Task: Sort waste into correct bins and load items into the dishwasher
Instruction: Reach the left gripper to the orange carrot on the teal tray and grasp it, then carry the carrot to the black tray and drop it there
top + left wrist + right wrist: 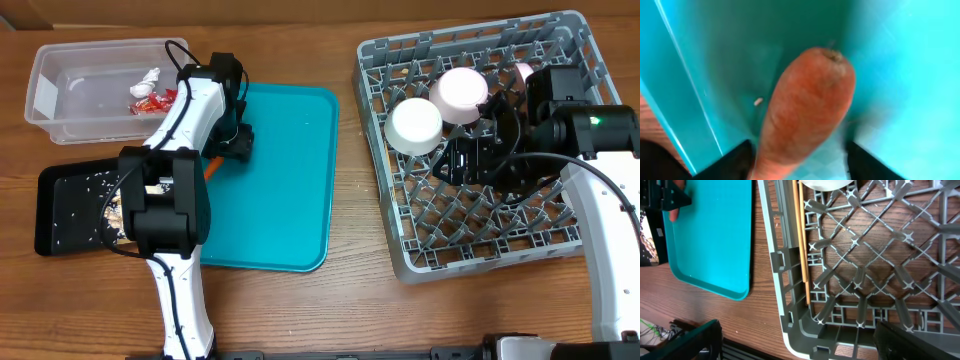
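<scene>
A small orange carrot (805, 110) lies on the teal tray (900, 60), its stub end pointing away from the camera. My left gripper (800, 162) is down over it and open, one black finger (735, 160) against the carrot's side and the other standing off with a gap. Seen from overhead, the left gripper (232, 140) is at the tray's left edge and a bit of the carrot (210, 168) shows beside it. My right gripper (470, 155) hangs open over the grey dish rack (480, 240), holding nothing. A white bowl and a pink bowl sit in the rack, and chopsticks (799, 240) lie along its wall.
The clear tub (60, 80) at the back left holds a red wrapper (155, 100) and a white tissue (148, 78). The black tray (70, 210) beside the teal tray (290, 180) is speckled with rice. My left arm partly covers both trays.
</scene>
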Motion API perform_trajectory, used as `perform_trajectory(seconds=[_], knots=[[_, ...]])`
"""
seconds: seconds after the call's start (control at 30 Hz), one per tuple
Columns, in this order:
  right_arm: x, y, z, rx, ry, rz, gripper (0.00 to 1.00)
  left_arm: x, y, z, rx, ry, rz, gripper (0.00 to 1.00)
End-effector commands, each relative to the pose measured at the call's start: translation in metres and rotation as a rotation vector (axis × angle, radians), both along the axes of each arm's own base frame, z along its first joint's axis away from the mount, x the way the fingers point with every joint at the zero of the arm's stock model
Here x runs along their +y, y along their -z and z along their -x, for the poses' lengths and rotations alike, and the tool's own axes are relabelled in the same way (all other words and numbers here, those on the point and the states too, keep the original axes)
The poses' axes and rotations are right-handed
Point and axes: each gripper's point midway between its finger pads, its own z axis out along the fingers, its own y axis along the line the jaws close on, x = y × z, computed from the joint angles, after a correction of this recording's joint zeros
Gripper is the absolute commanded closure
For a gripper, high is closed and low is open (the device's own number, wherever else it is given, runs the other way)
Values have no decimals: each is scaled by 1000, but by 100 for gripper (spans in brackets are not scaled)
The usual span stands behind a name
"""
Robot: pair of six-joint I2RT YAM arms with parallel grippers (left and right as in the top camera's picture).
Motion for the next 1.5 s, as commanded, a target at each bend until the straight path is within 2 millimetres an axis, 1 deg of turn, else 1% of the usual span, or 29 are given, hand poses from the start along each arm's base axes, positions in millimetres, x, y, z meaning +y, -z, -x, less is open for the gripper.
perform_trajectory(seconds=[0.0,0.03,0.13,0.17,0.2,0.23,0.27,0.33,0.37,0.4,0.43,0.6,0.67,0.73,0.8,0.87,0.9,1.0,1.03,1.13,1.23,1.33,1.37,1.47], knots=[[3,0,0,-1,-1,-12,0,2,12,4,39,-1,0,51],[3,0,0,0,-1,-12,0,2,12,5,43,0,0,52],[3,0,0,1,-1,-12,0,2,12,9,59,-1,-1,77],[3,0,0,1,-1,-12,0,3,11,11,66,-1,-2,85],[3,0,0,1,-1,-12,0,3,11,13,75,-1,-3,90],[3,0,0,1,-1,-12,0,3,7,16,86,-9,-4,90],[3,0,0,1,-1,-12,0,3,6,17,87,-22,-6,88],[3,0,0,1,-1,-12,0,3,-4,17,72,-59,-9,88],[2,0,0,1,-1,-11,0,3,-11,16,56,-74,-9,92],[2,1,0,1,0,-5,0,3,-20,15,35,-88,-8,94],[1,1,1,4,1,1,0,2,-36,13,-2,-104,-5,96],[0,2,2,8,2,6,0,5,-92,18,-109,-153,7,96],[0,2,2,8,2,6,0,9,-114,23,-151,-179,-1,96],[-3,3,1,8,5,21,0,18,-134,27,-194,-214,-20,96],[-4,3,1,8,7,31,0,29,-148,31,-228,-258,-41,96],[-4,3,1,8,7,31,0,46,-159,36,-254,-318,-66,96],[-4,3,1,8,7,31,0,59,-163,39,-260,-371,-71,95],[-4,3,1,8,7,31,0,90,-161,50,-248,-518,-83,95],[-4,3,1,8,7,31,0,115,-156,62,-225,-659,-83,96],[-4,3,1,8,7,31,0,145,-149,75,-211,-785,-72,96],[-4,3,1,8,7,31,0,180,-141,87,-219,-902,-85,96],[-4,3,1,7,7,31,0,207,-129,96,-239,-1000,-94,96],[-4,3,1,7,7,31,0,217,-122,98,-250,-1026,-96,96],[-4,3,1,8,7,31,0,235,-100,106,-262,-1080,-103,96]])
